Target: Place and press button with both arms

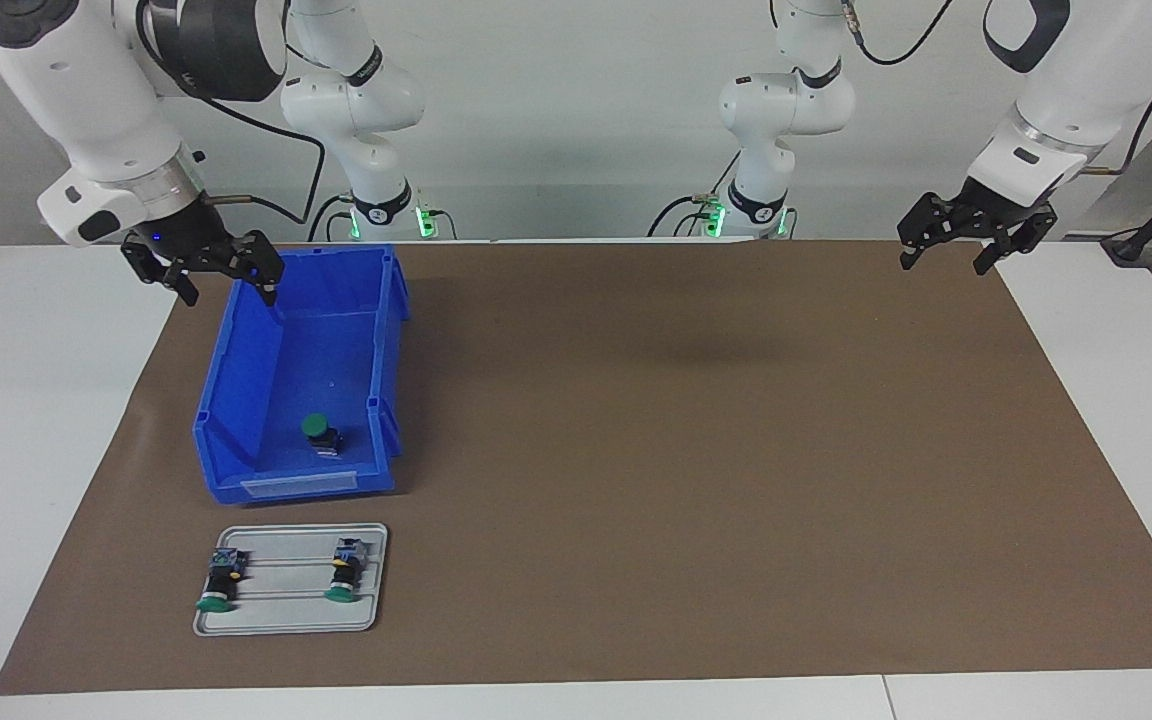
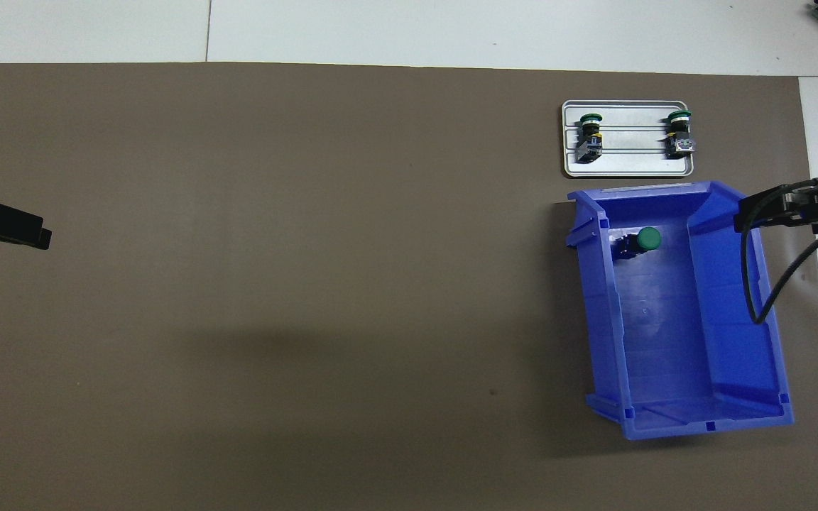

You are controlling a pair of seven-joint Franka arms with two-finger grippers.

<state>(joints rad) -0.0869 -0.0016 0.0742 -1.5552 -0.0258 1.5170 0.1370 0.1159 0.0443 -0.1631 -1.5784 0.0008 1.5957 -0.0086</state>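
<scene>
Presently: green push-button (image 1: 320,434) in blue bin (image 1: 236,400) — we hold the spread right gripper (image 1: 226,283) still, high above the bin's side wall; left gripper (image 1: 946,255), also spread, waits.

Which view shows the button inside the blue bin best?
The overhead view: the button shows its green cap and black body clear of the blue bin walls. The facing view also shows it, cap up, near the bin's low front wall.
</scene>
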